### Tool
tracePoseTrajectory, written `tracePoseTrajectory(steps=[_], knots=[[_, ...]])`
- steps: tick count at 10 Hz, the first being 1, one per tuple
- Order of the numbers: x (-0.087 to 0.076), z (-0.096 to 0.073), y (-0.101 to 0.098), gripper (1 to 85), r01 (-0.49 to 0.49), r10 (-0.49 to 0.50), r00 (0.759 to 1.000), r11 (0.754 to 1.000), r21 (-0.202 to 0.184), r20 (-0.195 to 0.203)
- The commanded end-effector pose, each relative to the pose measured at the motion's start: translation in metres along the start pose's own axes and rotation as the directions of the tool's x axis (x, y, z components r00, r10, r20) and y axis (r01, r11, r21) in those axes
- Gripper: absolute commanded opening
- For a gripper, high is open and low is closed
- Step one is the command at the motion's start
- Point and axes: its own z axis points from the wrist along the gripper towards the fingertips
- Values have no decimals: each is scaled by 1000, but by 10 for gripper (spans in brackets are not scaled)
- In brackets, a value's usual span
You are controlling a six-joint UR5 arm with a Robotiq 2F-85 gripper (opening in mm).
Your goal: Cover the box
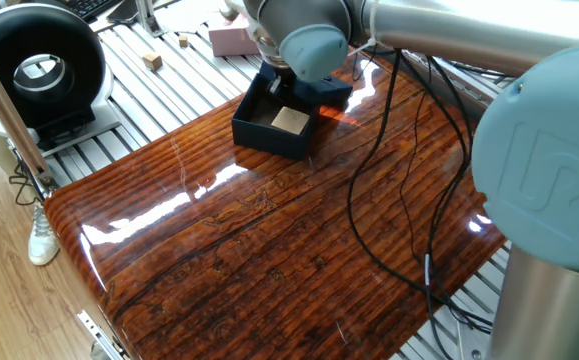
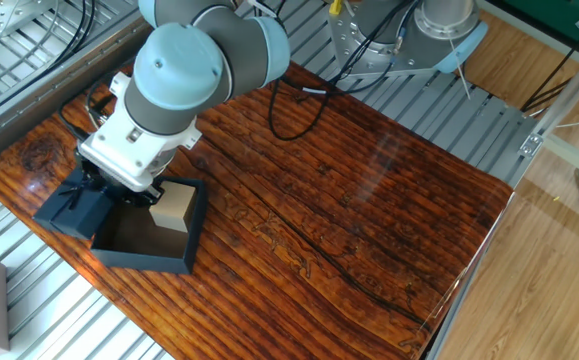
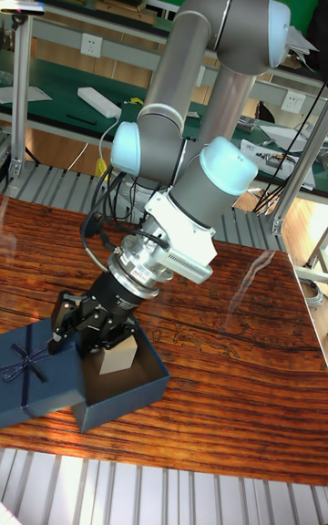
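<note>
Navy lid (image 3: 35, 368) beside the open box (image 3: 128, 388) — fingers (image 3: 66, 317) apparently clamped on its edge.

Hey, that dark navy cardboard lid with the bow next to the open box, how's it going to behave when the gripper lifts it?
The dark navy cardboard lid looks thin and hollow, so probably light. It already rests tilted against the open navy box, so it may swing or tip if gripped off-centre. Hard squeezing by the gripper could dent its walls.

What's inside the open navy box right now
Inside the navy box a tan block lies on the floor. The end effector hangs over the corner next to the lid, hiding that part of the interior.
</note>
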Motion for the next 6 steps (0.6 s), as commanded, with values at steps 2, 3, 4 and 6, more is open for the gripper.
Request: tracePoseTrajectory(steps=[2, 3, 4, 6], knots=[[4, -10, -1, 400, -15, 15, 999, 1000, -4, -32], [4, -10, -1, 400, -15, 14, 999, 1000, -10, -31], [4, -12, -1, 400, -11, 11, 999, 1000, -17, -30], [6, -27, -1, 403, -8, 6, 999, 999, -46, -39]])
